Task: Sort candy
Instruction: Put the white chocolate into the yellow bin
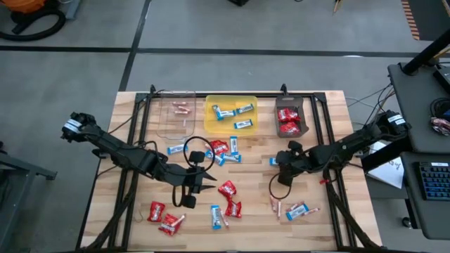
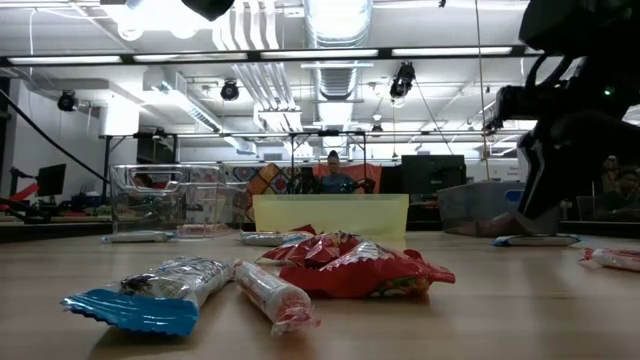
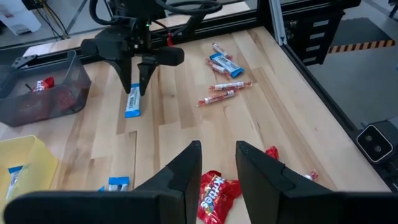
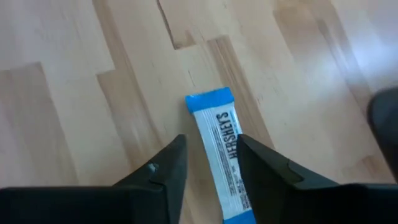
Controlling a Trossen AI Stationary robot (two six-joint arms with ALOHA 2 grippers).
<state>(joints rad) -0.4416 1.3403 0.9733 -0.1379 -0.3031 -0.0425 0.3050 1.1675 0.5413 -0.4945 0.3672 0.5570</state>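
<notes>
The right gripper (image 4: pixel 208 158) is hanging low over a blue-and-white bar (image 4: pixel 222 149) lying flat on the bare table (image 1: pixel 337 218) just in front of the dark tray (image 1: pixel 291 118), its fingers standing narrowly apart on either side of the wrapper, not visibly pinching it. The left gripper (image 3: pixel 217 163) is hovering empty above a red packet (image 3: pixel 214 194) near mid-table, fingers parted by a narrow gap. Other candy is lying loose across the wood, with some already sitting in the clear tray (image 1: pixel 177 116), yellow tray (image 1: pixel 230 114) and dark tray.

Robotics lab or workshop, exposed ceiling ducts (image 2: pixel 335 25), strip lights (image 2: pixel 300 53), monitors (image 2: pixel 432 172), wooden workbench (image 1: pixel 253 221) on grey concrete floor (image 1: pixel 77 77)
</notes>
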